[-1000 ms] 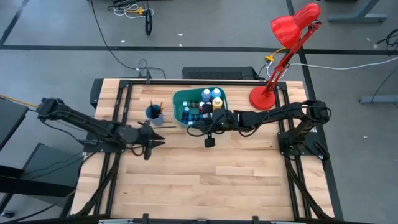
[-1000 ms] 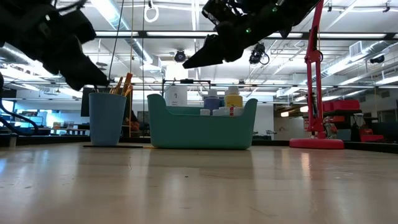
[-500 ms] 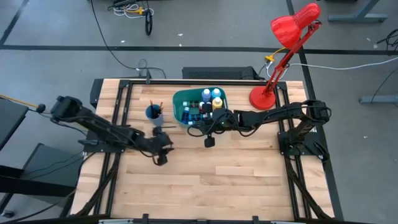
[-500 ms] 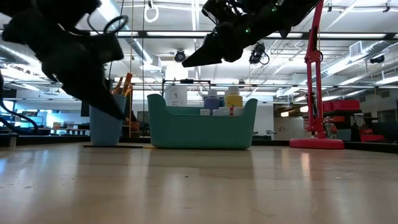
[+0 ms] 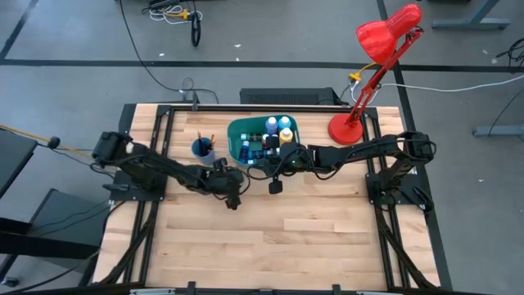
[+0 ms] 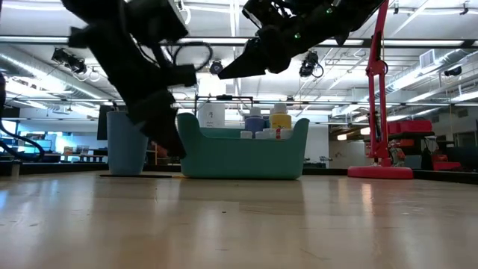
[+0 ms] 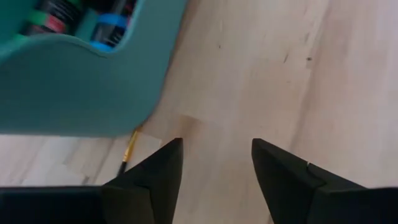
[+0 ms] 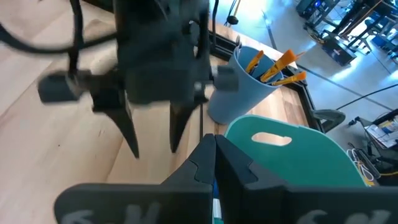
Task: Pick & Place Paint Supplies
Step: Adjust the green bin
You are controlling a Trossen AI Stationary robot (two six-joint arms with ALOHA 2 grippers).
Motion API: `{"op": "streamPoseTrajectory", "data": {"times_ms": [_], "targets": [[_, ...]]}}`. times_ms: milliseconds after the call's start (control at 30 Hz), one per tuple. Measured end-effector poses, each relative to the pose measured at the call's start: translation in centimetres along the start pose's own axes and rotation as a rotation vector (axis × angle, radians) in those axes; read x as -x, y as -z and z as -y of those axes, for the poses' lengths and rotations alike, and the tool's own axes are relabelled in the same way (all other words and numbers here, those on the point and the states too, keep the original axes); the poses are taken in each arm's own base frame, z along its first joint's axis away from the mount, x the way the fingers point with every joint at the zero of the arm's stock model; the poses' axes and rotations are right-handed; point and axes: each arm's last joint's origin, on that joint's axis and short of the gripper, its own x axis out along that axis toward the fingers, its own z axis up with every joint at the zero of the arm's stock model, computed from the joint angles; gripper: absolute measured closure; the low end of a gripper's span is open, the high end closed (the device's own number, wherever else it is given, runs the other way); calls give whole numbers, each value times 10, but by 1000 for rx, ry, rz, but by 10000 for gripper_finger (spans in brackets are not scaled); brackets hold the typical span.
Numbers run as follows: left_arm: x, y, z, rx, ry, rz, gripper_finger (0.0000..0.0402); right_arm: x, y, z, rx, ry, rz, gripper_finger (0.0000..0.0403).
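Starting at the left of the high view, my left arm reaches across the table (image 5: 286, 246) so that the left gripper (image 5: 233, 194) sits near the front left corner of the teal bin (image 5: 237, 131), low over the wood. In the left wrist view its fingers (image 7: 152, 177) are spread with only bare tabletop between them — nothing held. Just beside the bin's outer wall in that view lies one thin brush (image 7: 129, 151), yellow-banded, flat on the wood and partly tucked under the bin's curve. I judge it is what this arm is lined up for, which would explain the low, nose-down approach with the jaws apart.

Behind the gripper stands the small blue cup (image 5: 202, 148), with orange-handled brushes (image 8: 273, 67) sticking up out of it; they stand upright there because the cup holds them by their ends.

Next comes the bin itself, where the paint bottles (image 5: 274, 135) are packed together — blue, yellow, green and white ones visible, some caps up, others lying on their sides.

Further right, the right gripper (image 5: 255, 166) hovers over the bin's front edge, its fingers pressed together and empty, apparently waiting clear of the left arm's path. The red desk lamp (image 5: 360, 90) stands at the far right corner.
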Motion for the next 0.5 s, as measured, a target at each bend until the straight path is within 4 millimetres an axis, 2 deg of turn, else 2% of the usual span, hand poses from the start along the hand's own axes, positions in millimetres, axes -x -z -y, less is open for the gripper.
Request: {"op": "streamPoseTrajectory", "data": {"times_ms": [233,500], "targets": [[-28,2,-14,59,-48,-90,189,0,0,0,-12,-1,-2,399],[-38,-1,-32,162,-156,-79,189,0,2,-1,-14,-9,-20,399]]}}
